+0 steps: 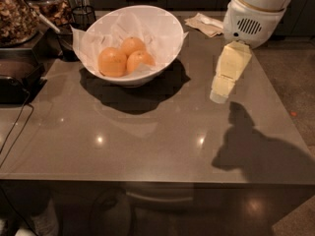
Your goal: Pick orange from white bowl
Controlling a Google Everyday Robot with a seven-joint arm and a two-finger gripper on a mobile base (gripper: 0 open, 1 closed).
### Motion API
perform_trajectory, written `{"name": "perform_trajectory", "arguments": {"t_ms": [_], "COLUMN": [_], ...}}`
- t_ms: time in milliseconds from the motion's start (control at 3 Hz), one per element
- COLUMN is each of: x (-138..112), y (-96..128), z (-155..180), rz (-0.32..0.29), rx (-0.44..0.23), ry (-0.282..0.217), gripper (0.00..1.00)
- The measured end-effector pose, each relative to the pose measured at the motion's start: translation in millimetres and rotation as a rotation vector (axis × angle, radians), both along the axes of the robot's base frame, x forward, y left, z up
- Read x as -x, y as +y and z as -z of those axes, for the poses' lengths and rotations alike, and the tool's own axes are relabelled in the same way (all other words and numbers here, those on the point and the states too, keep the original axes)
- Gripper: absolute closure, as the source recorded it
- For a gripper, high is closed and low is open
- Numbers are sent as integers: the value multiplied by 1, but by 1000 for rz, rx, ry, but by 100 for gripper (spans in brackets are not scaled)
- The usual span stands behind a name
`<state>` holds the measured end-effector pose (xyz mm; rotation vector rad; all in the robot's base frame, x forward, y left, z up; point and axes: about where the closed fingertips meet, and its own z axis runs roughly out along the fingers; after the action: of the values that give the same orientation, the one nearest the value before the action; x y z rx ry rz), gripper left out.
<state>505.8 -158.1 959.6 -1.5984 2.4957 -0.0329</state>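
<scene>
A large glossy white bowl (162, 58) lined with crinkled white paper stands at the back left of the grey table (147, 132). Three oranges lie in it: one at the front left (112, 62), one behind it (132, 45) and one at the right (140, 59). My gripper (220, 95) hangs from the white arm (253, 14) over the right part of the table. It is to the right of the bowl and apart from it, pointing down and left. It holds nothing that I can see.
A crumpled napkin (204, 23) lies at the back of the table behind the arm. Dark trays and containers of food (19, 18) stand at the left, with a black cable (15, 127) running down the table's left side. The arm's shadow (251, 146) falls at the right front.
</scene>
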Motion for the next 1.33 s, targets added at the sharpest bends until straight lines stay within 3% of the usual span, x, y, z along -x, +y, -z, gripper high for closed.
{"name": "perform_trajectory", "arguments": {"t_ms": [333,667,1000,1333], "x": [-8,-22,-68,-74], "y": [6,22,80,85], "z": [-2,-6,-1,-2], "rz": [-6,25,75,73], "rx": [-13,-77,-131,-146], "ry": [-29,-29,6,-19], "gripper": [0,0,0,0]}}
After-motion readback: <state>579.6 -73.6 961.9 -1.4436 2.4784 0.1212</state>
